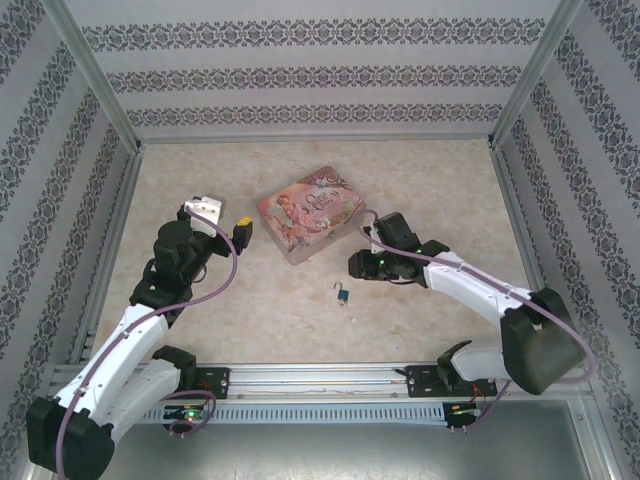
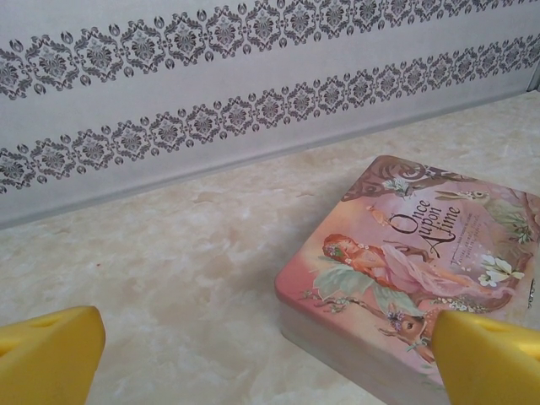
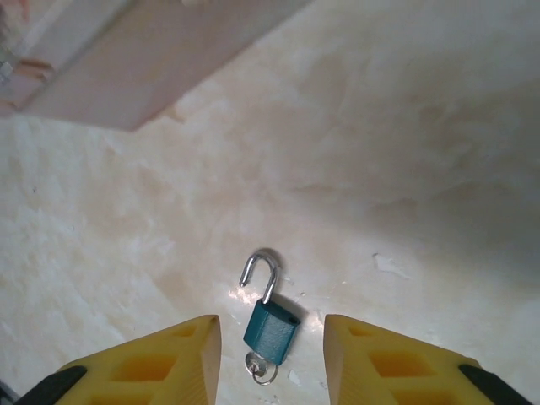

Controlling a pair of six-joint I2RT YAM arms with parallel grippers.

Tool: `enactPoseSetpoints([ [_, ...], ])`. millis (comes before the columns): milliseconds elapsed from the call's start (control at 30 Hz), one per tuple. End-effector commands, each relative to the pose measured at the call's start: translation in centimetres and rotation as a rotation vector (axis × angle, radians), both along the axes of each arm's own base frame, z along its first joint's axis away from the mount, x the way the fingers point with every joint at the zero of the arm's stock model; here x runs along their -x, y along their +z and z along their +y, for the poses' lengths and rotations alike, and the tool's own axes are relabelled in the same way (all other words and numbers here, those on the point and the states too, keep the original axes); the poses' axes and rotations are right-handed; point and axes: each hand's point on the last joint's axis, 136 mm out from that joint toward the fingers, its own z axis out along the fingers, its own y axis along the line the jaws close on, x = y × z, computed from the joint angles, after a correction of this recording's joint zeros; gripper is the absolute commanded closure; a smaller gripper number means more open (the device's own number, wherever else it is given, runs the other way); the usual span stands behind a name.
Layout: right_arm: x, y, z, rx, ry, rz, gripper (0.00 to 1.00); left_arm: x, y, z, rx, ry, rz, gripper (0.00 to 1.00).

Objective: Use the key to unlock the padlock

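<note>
The small blue-teal padlock (image 3: pixel 272 327) lies flat on the table, and its silvery shackle (image 3: pixel 261 274) is swung open, free at one end. The key (image 3: pixel 261 368) sticks in the padlock's bottom, with a thin ring on it. My right gripper (image 3: pixel 272 325) is open and hovers low over the padlock, one yellow finger on each side and neither touching it. In the top view the padlock (image 1: pixel 342 294) lies just in front of the right gripper (image 1: pixel 353 268). My left gripper (image 1: pixel 236 228) is wide open and holds nothing, left of the pink box.
A pink illustrated box (image 1: pixel 310 212) lies flat in the middle of the table, just behind the padlock; the left wrist view has its near corner (image 2: pixel 405 261) close ahead. Patterned walls enclose the table on three sides.
</note>
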Motion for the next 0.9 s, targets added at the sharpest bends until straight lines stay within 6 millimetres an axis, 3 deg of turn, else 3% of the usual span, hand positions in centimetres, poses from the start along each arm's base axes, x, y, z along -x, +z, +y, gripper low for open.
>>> enactPoseSetpoints([
  [0, -0.8, 1.4, -2.4, 0.073, -0.036, -0.098, 0.61, -0.4, 0.7, 0.5, -0.010, 0.022, -0.041, 0.00],
  [300, -2.7, 6.1, -6.9, 0.157, -0.113, -0.347, 0.50, -0.7, 0.4, 1.7, 0.016, 0.104, -0.029, 0.01],
  [533, -3.4, 8.6, -11.0, 0.214, -0.207, -0.500, 0.36, -0.9, -0.7, 4.6, 0.059, 0.284, -0.013, 0.01],
  [867, -4.5, 8.9, -16.6, 0.289, -0.375, -0.668, 0.10, -1.1, -1.6, 6.4, -0.023, 0.381, -0.004, 0.01],
])
